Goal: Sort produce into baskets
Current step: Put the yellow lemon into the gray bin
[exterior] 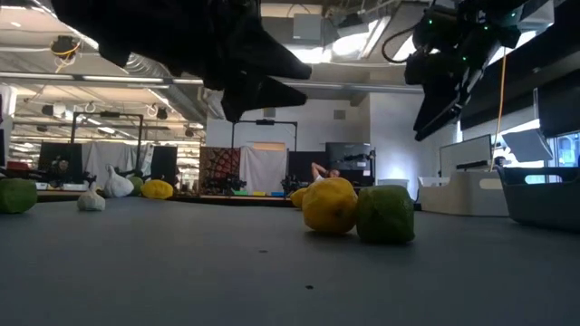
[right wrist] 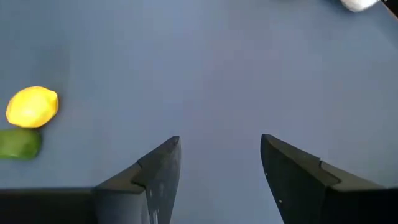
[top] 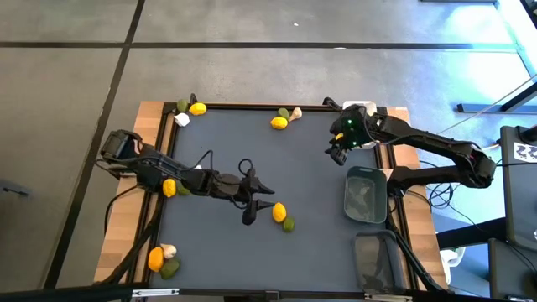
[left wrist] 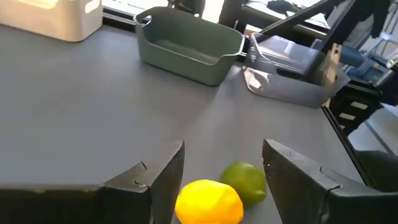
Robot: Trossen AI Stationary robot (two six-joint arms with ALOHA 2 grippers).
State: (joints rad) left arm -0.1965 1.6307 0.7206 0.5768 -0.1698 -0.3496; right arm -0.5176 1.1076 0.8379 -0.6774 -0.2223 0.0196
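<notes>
Left wrist view: lemon [left wrist: 209, 201] and lime [left wrist: 244, 182] lie between the left end effector's [left wrist: 224, 180] spread fingers (empty).

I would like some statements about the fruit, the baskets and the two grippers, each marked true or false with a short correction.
1. The left gripper is open beside a lemon and a lime. True.
2. That lemon and lime touch each other. True.
3. The right gripper holds a garlic bulb. False: it is open and empty, above bare mat.
4. The dark green basket is full of lemons. False: no lemon shows in it.
5. The lemon lies inside a basket. False: it lies on the mat.
</notes>
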